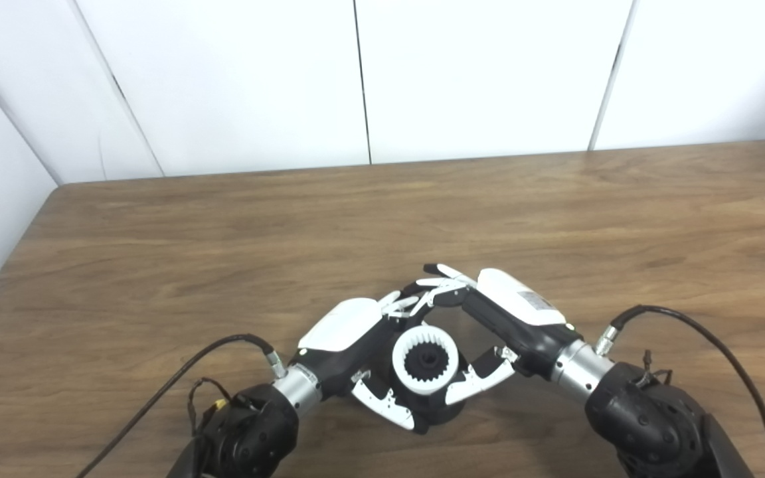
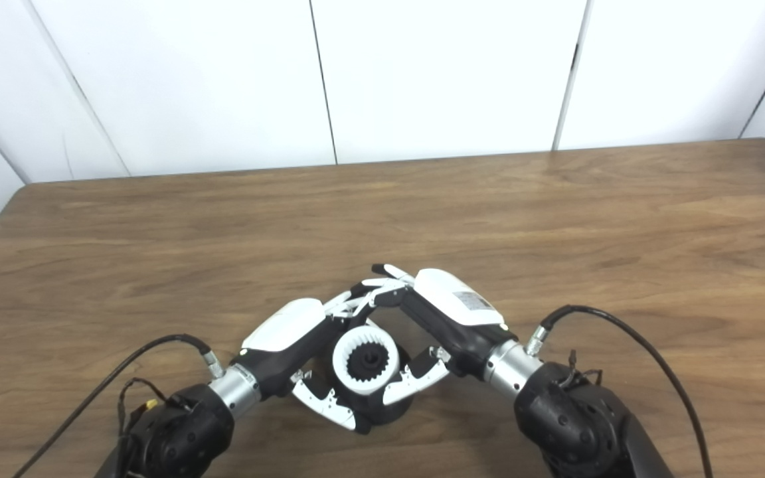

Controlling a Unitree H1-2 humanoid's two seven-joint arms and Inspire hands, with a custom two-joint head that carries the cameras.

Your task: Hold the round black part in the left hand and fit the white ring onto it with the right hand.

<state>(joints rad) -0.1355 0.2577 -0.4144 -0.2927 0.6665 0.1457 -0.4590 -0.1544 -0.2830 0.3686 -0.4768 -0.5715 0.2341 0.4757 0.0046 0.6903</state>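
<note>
left hand [image 1: 346, 342]: fingers wrapped round black part [image 1: 430, 406], near table [image 1: 157, 265] edge | right hand [image 1: 512, 318]: fingers clamped on white ring [image 1: 424, 360] | ring sat centred over part (seating depth unclear), opening upward

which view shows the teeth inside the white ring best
The left eye view: the white ring appears a little larger there, its inner teeth clear around the round black part. The right eye view shows the same ring slightly smaller, teeth still visible, between both hands' fingers.
</note>
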